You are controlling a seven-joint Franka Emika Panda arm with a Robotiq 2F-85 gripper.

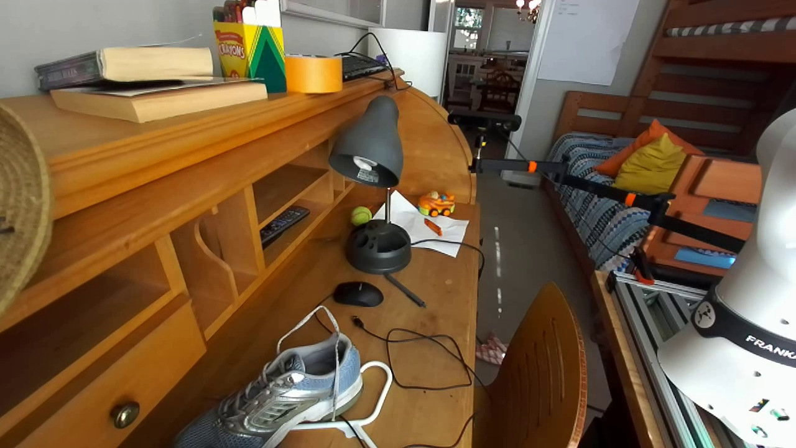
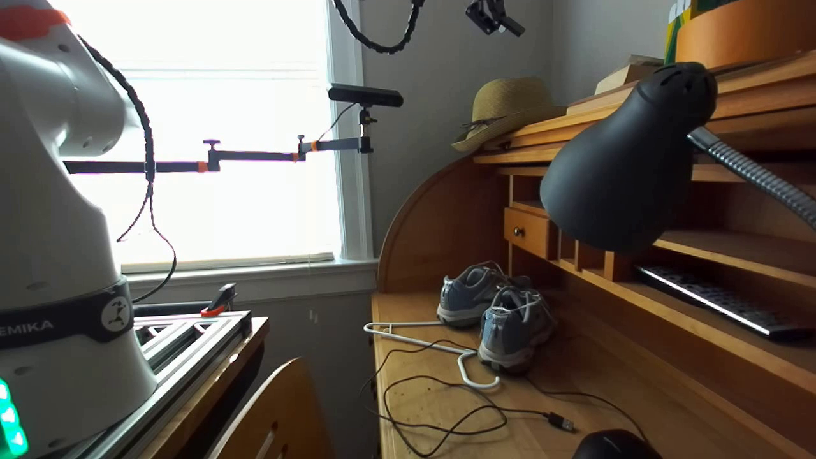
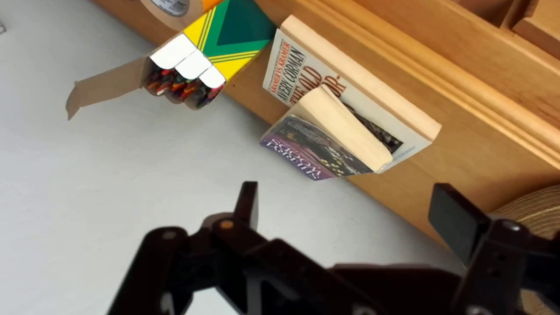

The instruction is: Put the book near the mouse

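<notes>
Wrist view puts the gripper (image 3: 350,204) nearest, its jaws spread wide around nothing, probably so they can straddle the book (image 3: 328,133). Small and purple-covered, it lies farther off, not yet touched, on a larger tan book (image 3: 358,75) at the top of the desk (image 3: 474,162). That perch likely leaves its pages easier to catch, though both might drag along together. A crayon box (image 3: 236,30) stands near them, with tape (image 1: 314,74) past it, and a straw hat (image 3: 536,210) lies on the opposite side, so a sideways sweep looks risky.

Lower down, in an exterior view, a shoe (image 1: 311,379) comes first on the desk, then the black mouse (image 1: 359,294), well below the book, then a lamp (image 1: 373,146) just behind it. Its hood could hamper a straight descent, and loose cord (image 1: 430,389) curls over much of the space beside the mouse. Setting the book down flat by the mouse, off the cord, seems wisest.
</notes>
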